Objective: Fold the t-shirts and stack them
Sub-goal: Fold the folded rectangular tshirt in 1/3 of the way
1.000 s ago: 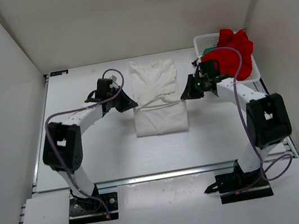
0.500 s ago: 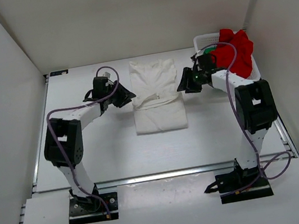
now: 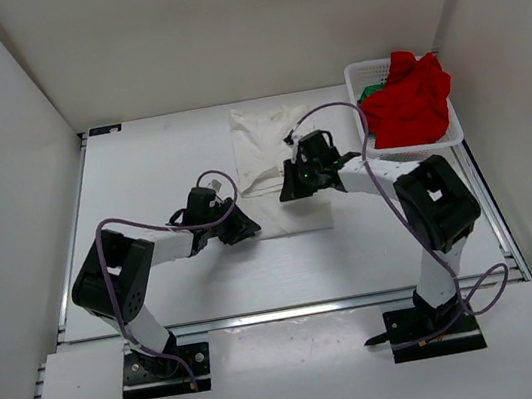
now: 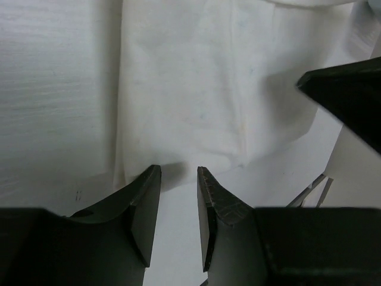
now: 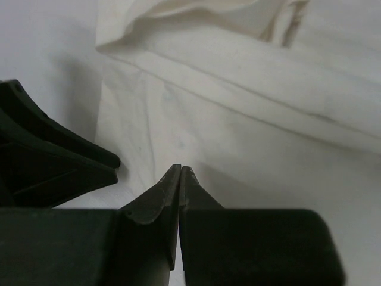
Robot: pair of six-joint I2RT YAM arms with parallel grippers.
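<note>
Left tool (image 4: 178, 173) apart, right tool (image 5: 180, 170) together; soft, limp cream-white cloth t-shirt (image 3: 272, 138), so I'd pinch its near hem corners.

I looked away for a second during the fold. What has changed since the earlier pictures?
Both arms swung toward the near end of the cream-white t-shirt: the left end effector, jaws open, now sits at its near-left corner, and the right end effector, shut, lies over its near half. Whether it pinches cloth is unclear. The t-shirt, the red t-shirt and the basket stayed put.
</note>
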